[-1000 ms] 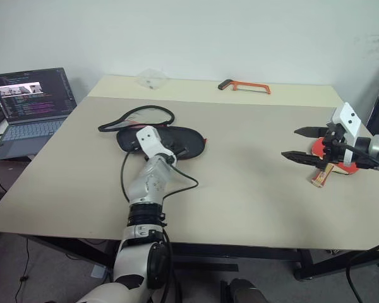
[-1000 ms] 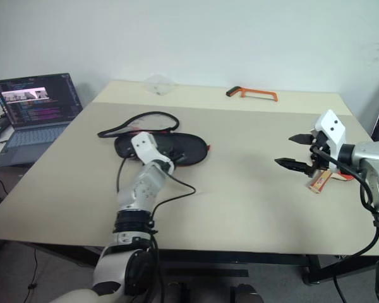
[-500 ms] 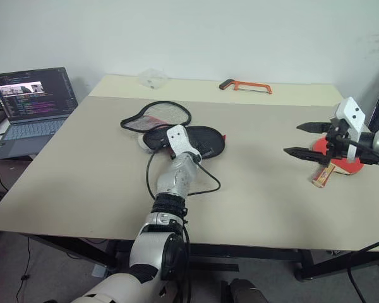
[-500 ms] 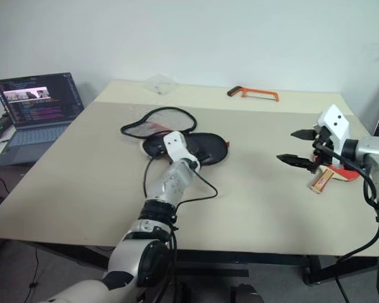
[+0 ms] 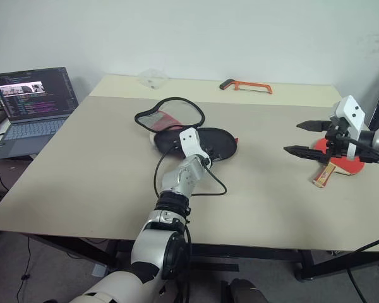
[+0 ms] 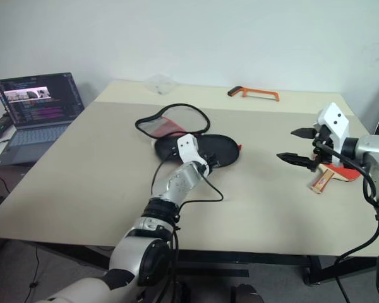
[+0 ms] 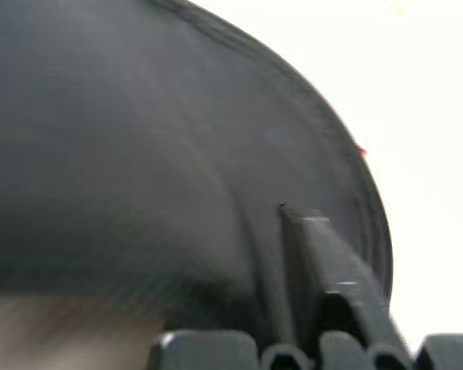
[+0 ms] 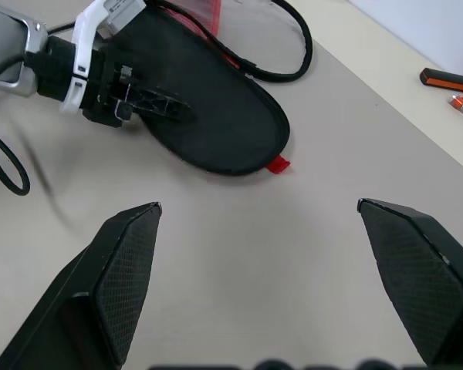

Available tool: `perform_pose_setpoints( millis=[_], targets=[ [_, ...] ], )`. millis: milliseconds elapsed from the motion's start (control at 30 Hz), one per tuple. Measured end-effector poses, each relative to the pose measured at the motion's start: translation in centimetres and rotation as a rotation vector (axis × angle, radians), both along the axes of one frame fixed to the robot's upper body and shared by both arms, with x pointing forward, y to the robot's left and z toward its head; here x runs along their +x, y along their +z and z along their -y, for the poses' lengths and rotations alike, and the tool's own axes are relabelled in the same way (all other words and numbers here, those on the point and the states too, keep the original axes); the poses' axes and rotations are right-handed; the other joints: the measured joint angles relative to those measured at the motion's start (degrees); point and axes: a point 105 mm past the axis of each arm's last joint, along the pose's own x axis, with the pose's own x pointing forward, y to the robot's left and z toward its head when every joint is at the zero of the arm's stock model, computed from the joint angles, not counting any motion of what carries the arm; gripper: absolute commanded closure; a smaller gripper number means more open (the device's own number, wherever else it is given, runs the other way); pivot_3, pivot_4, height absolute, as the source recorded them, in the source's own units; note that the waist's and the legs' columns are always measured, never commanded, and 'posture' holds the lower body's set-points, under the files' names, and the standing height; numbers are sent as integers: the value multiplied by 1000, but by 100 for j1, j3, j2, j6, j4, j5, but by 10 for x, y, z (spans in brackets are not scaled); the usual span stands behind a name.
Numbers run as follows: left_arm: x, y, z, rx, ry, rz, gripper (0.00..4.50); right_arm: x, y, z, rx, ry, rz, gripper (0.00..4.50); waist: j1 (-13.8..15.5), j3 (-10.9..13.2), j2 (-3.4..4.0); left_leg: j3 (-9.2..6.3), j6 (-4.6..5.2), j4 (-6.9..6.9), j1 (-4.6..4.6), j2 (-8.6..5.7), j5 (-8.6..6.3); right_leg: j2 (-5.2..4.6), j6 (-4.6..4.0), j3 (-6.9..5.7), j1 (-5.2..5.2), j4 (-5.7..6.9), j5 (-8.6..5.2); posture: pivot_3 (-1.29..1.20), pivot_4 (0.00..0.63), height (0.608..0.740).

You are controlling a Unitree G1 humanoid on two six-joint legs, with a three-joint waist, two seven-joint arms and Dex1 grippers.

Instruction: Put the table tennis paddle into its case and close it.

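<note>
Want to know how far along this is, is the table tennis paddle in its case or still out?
Out. The table tennis paddle lies bare on the table under the right gripper, well apart from the case.

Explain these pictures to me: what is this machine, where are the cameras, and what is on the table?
It is a humanoid robot with two arms, each ending in two black fingers. The two wide pictures come from cameras in its head, looking down over a table. The two close-ups come from a camera on each wrist.

A black case lies mid-table and the left arm reaches onto it; whether it grips the case I cannot tell. The right fingers are spread wide, hold nothing, and hover near a red paddle at the right edge. An orange saw lies at the far side, and a laptop sits on a separate surface to the left.
</note>
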Motion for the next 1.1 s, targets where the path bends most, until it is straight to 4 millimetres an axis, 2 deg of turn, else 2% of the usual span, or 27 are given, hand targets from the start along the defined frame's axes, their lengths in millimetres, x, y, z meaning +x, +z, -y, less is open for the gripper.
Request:
perform_pose_setpoints(
  millis=[167,267,367,433,733,833,933,1100],
  targets=[
    [-11,18,6,36,-91,55,735,2,2,0,2,1,6,0,-1,0,1,0,-1,-5,1,0,0,0,-3,1,-1,0,0,0,150,740],
    [-27,9,2,102,-203,51,735,3,1,-2,-2,8,4,0,-26,0,1,-1,0,-10,1,1,0,2,-10,1,-4,2,2,0,150,740],
    [-40,1,-22,162,-267,14,735,3,0,-1,-2,7,0,0,-89,2,4,-6,0,-10,2,3,0,4,-12,-1,-6,7,1,0,150,740],
    [-46,3,-40,196,-290,3,735,3,-1,0,-3,8,-2,0,-112,2,5,-6,0,-9,2,4,0,4,-11,-1,-5,7,1,0,150,740],
    [-79,20,-96,239,-397,-12,735,2,-1,0,-4,18,-9,0,-137,3,5,-6,0,-7,2,7,0,2,-13,-5,-3,6,-1,0,150,740],
    [-83,31,-112,260,-410,18,735,2,-2,0,-4,18,-10,0,-137,3,6,-4,0,-6,2,8,0,1,-14,-5,-3,4,-2,0,150,740],
    [-84,33,-129,289,-391,19,735,2,-2,0,-3,18,-10,0,-137,3,6,-4,0,-7,2,10,0,1,-17,-6,-4,5,-4,0,150,740],
    [-83,33,-141,294,-385,18,735,2,-2,-1,-2,19,-10,0,-131,3,6,-1,0,-7,2,11,0,1,-20,-5,-5,4,-4,0,150,740]
  ],
)
